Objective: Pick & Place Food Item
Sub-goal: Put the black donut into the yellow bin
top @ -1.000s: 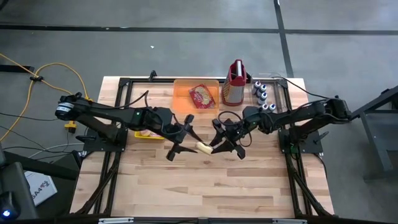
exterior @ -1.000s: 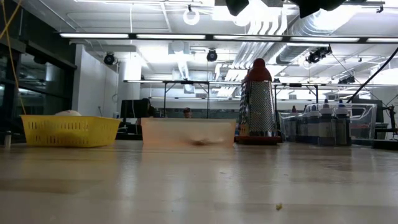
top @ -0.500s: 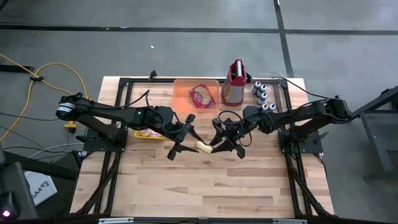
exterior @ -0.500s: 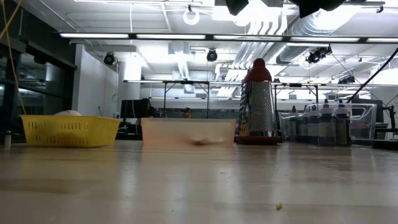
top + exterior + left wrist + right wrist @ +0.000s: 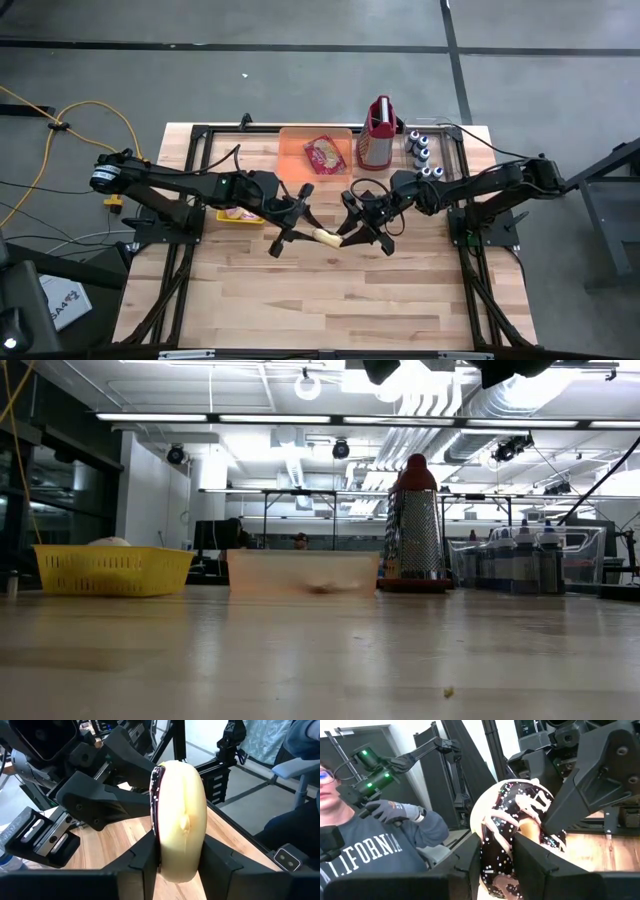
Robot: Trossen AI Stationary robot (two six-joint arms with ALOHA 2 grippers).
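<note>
Both grippers have the donut (image 5: pixel 327 238) above mid-table: right gripper (image 5: pixel 350 236) clenched on it, left gripper (image 5: pixel 300 235) pinching its rim. Soft, light, sticky icing; squeeze gently.

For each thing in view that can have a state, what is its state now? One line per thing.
Doughnut: held in the air above the table, gripped by both hands at once.
Left hand: shut on the doughnut.
Right hand: shut on the doughnut.
Orange bin: open, holds a red packet.
Yellow basket: holds something pale.
Grater: upright.
</note>
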